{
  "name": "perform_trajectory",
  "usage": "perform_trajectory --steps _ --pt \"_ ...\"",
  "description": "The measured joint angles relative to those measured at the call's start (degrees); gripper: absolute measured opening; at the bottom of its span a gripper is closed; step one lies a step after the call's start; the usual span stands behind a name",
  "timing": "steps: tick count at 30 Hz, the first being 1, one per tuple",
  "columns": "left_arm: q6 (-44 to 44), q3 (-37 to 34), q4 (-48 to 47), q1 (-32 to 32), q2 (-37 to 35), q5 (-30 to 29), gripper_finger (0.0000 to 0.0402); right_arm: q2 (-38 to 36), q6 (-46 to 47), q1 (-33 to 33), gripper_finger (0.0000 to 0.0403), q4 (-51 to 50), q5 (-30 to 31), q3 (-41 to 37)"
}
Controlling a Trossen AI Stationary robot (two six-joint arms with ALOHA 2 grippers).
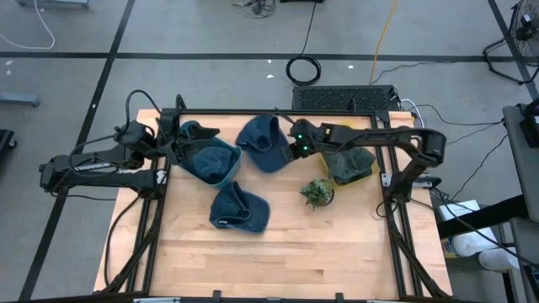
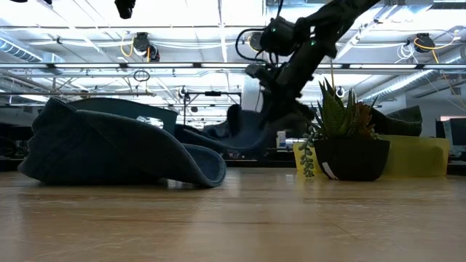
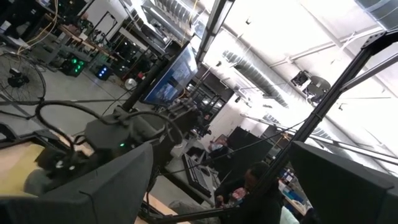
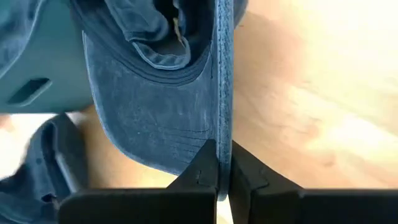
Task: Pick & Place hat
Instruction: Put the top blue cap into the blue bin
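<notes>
High view: three blue caps are seen on the wooden table. The middle blue hat lies toward twelve o'clock of the table's centre, and its brim edge is met by the right gripper from the three o'clock side. A second cap lies near the centre toward six o'clock, and a third lies at about ten o'clock, under the left gripper. A small potted plant stands at four o'clock of the held hat, with a yellow-green object beside it. The held hat's long axis appears to run roughly from twelve to six o'clock, the brim side toward the right gripper.

Low view: the right arm is seen coming down behind the near cap; the held hat appears raised slightly off the table, though contact cannot be ruled out.

Left wrist view: only the room is shown past the left fingers, which stand wide apart with nothing between them; this arm is judged to be waiting.

Right wrist view: the right gripper is clamped together on the thin brim of the hat, the crown hanging away from the fingers.

The grasp is judged complete and the carry is in hand. The next move calls for a lift clear of the neighbouring caps and plant before placement.
</notes>
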Motion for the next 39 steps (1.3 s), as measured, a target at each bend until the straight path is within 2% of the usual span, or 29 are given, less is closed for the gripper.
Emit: perform_trajectory --steps 4,16,25,33,39 --pt "0.0 0.0 -0.1 0.0 0.0 0.0 0.0386 -2.1 -2.4 0.0 0.0000 -2.0 1.8 -0.1" --pt "-0.1 0.0 -0.1 0.0 0.0 0.9 0.0386 -6.8 -13.0 2.0 0.0000 -4.6 1.7 -0.1" --pt "-0.1 0.0 -3.6 1.7 0.0 0.7 0.0386 -9.4 -19.4 3.2 0.0000 -8.1 1.9 -0.1" --pt "-0.1 0.0 -4.4 3.7 0.0 1.1 0.0386 -12.8 -23.2 3.0 0.0000 -13.1 14.8 0.0" --pt "-0.2 0.0 -5.0 4.3 0.0 1.0 0.0386 -18.0 -27.3 3.0 0.0000 -12.8 16.5 0.0"
